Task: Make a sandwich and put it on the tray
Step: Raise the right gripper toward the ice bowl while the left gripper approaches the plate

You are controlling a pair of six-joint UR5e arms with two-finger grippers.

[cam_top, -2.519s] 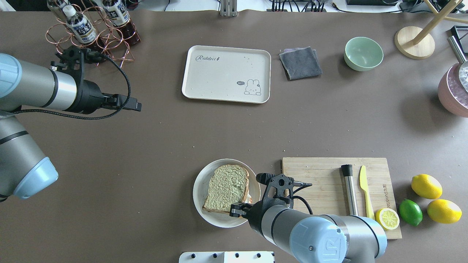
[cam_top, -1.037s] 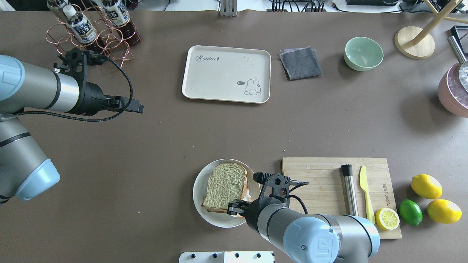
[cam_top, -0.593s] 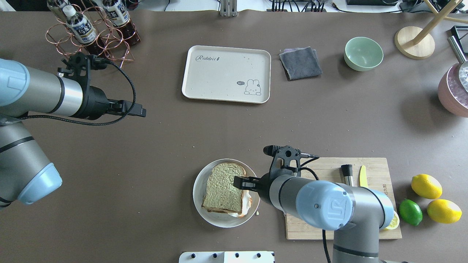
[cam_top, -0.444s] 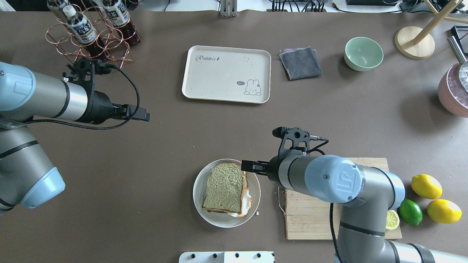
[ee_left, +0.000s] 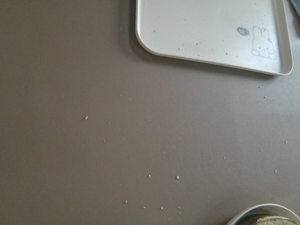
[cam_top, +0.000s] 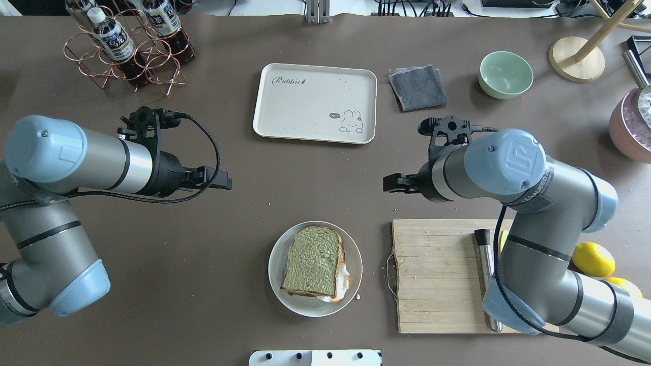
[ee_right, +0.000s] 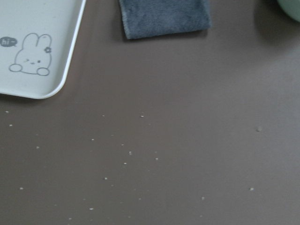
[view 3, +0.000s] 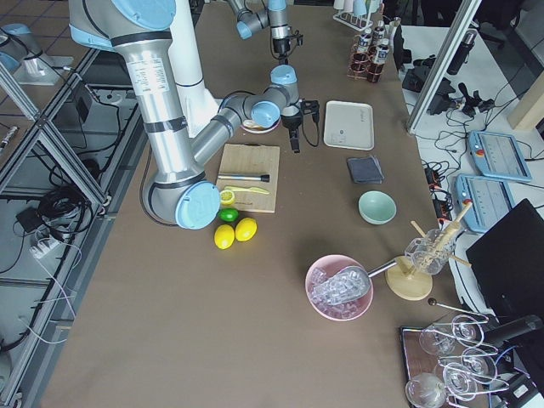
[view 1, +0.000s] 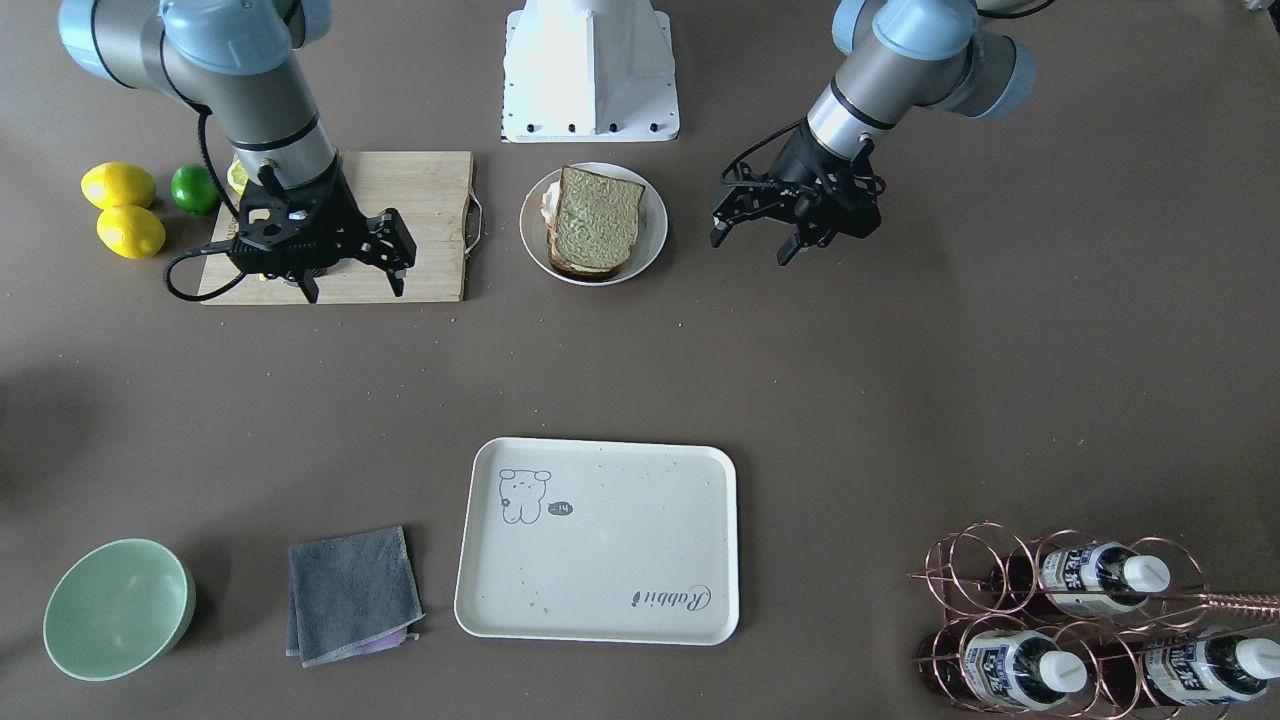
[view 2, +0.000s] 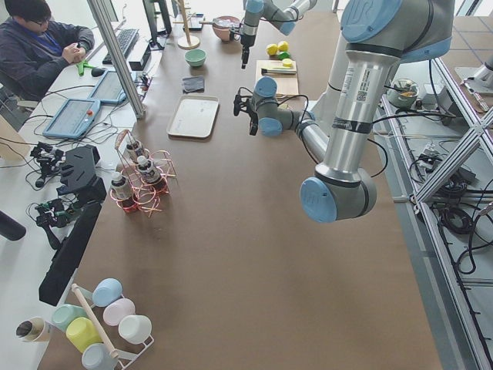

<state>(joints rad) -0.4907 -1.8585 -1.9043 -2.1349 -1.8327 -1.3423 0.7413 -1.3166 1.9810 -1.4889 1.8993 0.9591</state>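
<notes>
- Since both toast slices are stacked with the fried egg's white edge peeking out at one side, the sandwich [cam_top: 313, 262] looks assembled; the making part appears done.
- It sits on the round white plate [cam_top: 275, 277], close to the robot's base and just beside the wooden cutting board [cam_top: 432, 269].
- What remains, by my reading, is the transfer: the sandwich is well apart from the cream tray [cam_top: 305, 109], which lies farther out across the table.
- That tray holds nothing except a few crumbs.
- Left gripper [view 1: 750, 245] hangs above bare table beside the plate, fingers spread, holding nothing.
- Right gripper [view 1: 352, 285] hangs over the cutting board's front edge, fingers likewise parted and empty.
- Neither touches the sandwich, so a grasp has yet to be made.
- Other containers: the pale green bowl [cam_top: 491, 89] is empty; the pink bowl [view 3: 327, 313] holds what look like clear ice pieces; the copper wire rack [cam_top: 147, 66] carries bottles.
- A folded grey cloth [cam_top: 417, 87] lies between tray and green bowl.
</notes>
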